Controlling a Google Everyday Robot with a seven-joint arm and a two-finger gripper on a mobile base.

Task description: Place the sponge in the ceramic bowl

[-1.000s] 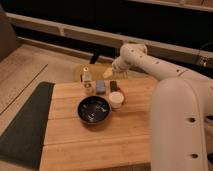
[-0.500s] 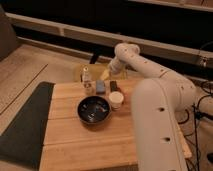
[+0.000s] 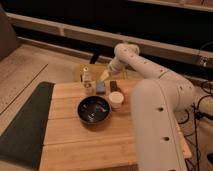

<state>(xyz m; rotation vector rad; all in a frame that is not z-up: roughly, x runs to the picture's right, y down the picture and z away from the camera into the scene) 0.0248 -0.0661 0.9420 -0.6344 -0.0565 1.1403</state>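
Observation:
The blue sponge (image 3: 100, 88) lies on the wooden table (image 3: 90, 145), just behind the ceramic bowl (image 3: 93, 110). The bowl is dark and glossy and sits in the table's middle with nothing blue in it. My arm reaches in from the right, bends at the back and comes down toward the table. The gripper (image 3: 105, 75) hangs above and behind the sponge; whether they touch is unclear.
A small dark block (image 3: 114, 86) lies right of the sponge, and a white cup (image 3: 116, 99) stands in front of it. A small bottle (image 3: 87, 80) stands left of the sponge. A dark mat (image 3: 22, 125) lies beyond the table's left side. My large white arm link (image 3: 160, 125) fills the right.
The gripper has moved left and slightly down, closer to the sponge. The objects on the table have stayed where they were.

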